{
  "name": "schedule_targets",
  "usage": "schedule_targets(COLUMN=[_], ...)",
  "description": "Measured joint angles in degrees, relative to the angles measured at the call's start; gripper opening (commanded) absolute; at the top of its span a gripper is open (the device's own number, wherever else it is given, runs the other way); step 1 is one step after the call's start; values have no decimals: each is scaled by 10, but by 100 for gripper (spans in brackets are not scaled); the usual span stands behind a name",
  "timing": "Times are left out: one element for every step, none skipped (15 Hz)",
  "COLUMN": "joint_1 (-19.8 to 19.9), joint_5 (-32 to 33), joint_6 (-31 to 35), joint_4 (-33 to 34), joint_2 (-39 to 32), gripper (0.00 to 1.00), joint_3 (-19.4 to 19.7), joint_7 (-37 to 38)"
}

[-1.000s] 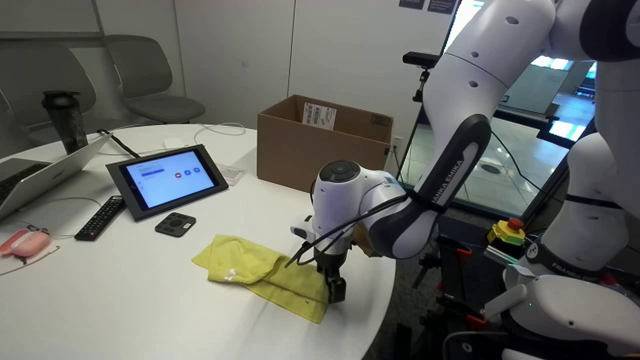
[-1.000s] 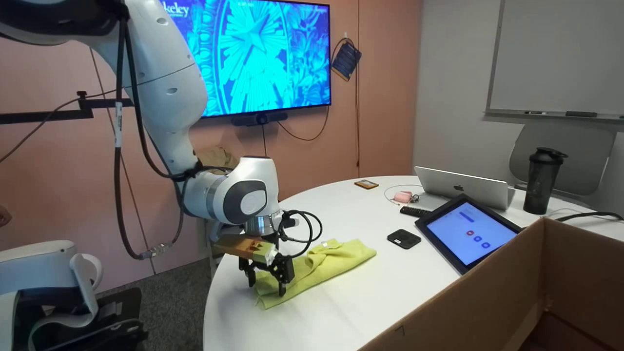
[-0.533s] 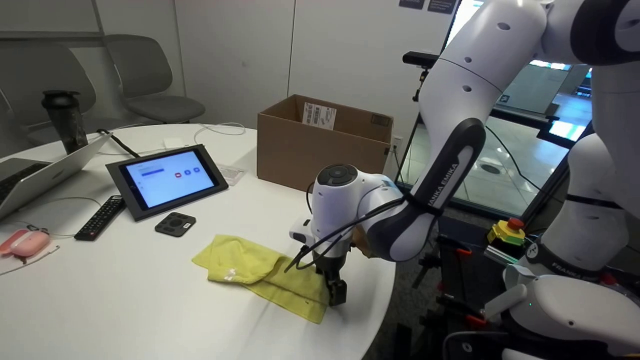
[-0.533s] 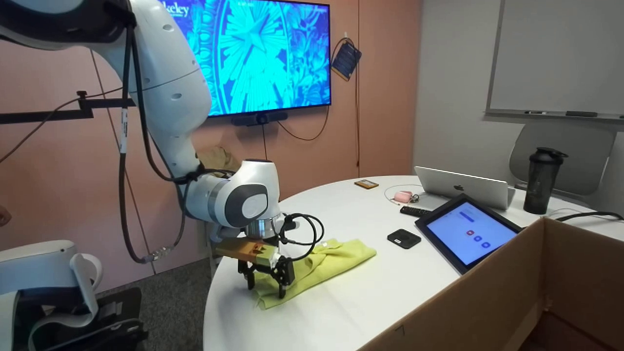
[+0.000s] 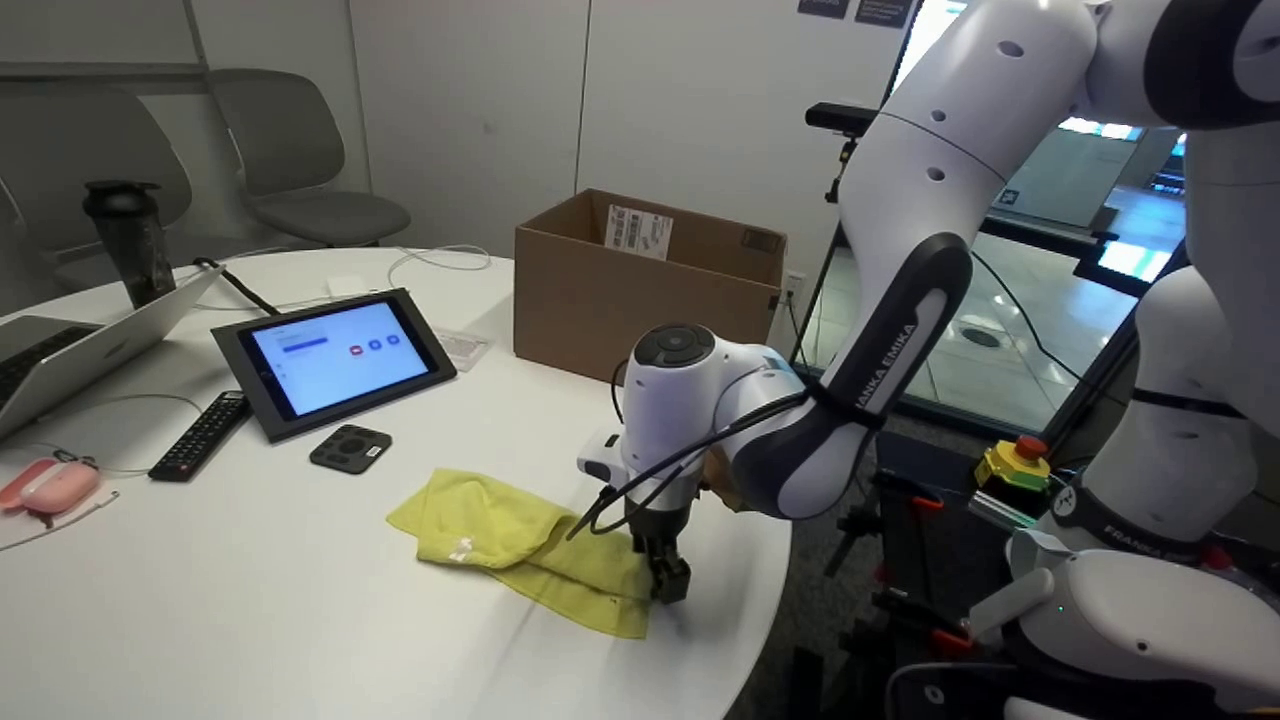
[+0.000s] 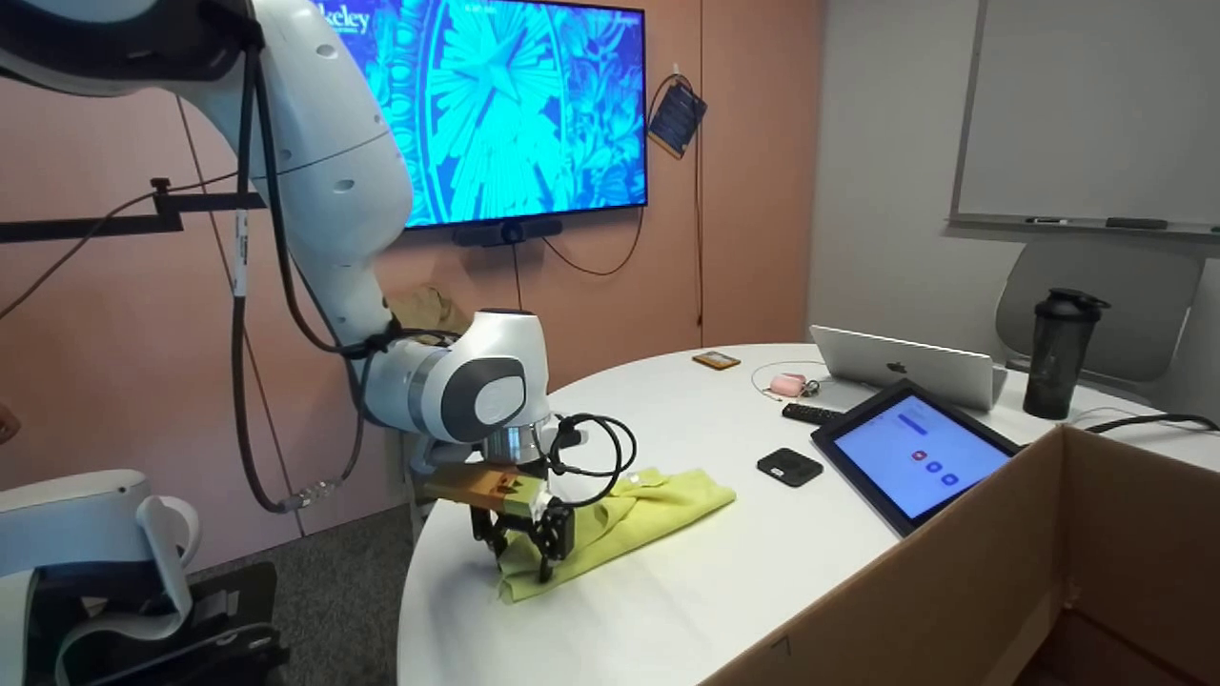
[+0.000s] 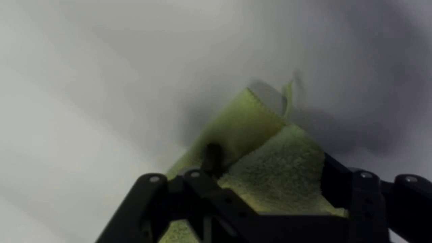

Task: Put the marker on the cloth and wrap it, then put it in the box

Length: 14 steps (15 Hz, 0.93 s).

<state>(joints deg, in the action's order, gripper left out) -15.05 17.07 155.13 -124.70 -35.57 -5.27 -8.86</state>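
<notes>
The yellow cloth (image 5: 480, 525) lies folded on the white table, and it also shows in an exterior view (image 6: 667, 510). My gripper (image 6: 523, 564) points down at the cloth's end near the table edge, and it shows in an exterior view (image 5: 668, 585). In the wrist view the gripper (image 7: 271, 168) has its fingers apart, with bunched cloth (image 7: 280, 165) between them. One finger (image 7: 212, 157) presses on the cloth and the other stands against its edge. The brown cardboard box (image 5: 640, 310) stands open on the table, also in an exterior view (image 6: 915, 591). A marker shows on the whiteboard ledge in an exterior view.
A tablet (image 5: 340, 355), a black puck-like device (image 5: 350, 449) and a remote (image 5: 200, 437) lie beyond the cloth. A laptop (image 6: 905, 367), a dark bottle (image 6: 1056, 357) and a pink case (image 6: 787, 385) stand farther off. The round table's edge is close beside the gripper.
The gripper dips slightly, then rises a little. Its fingers have come somewhat closer together, and the cloth's near corner has been drawn in slightly.
</notes>
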Motion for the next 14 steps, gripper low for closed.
schedule_targets(joint_1=[0,0,0,0,-1,-3,-5,-7,-10,-12,-15,-19,-22,-25], joint_5=[0,0,0,0,1,3,5,6,6,6,6,6,6,7], joint_6=[0,0,-1,-2,-3,-5,-7,-11,-16,-24,-36,-50,-66,-83], joint_4=[1,1,2,4,5,7,10,15,24,35,50,67,85,105], joint_2=[1,1,2,3,5,8,11,12,13,12,12,11,10,7], gripper=[28,21,12,8,6,4,5,8,9,9,14,16,11,7], joint_3=[1,2,3,4,5,7,9,10,10,10,10,10,10,10], joint_7=[0,0,0,0,0,1,1,2,2,4,5,5,5,5])
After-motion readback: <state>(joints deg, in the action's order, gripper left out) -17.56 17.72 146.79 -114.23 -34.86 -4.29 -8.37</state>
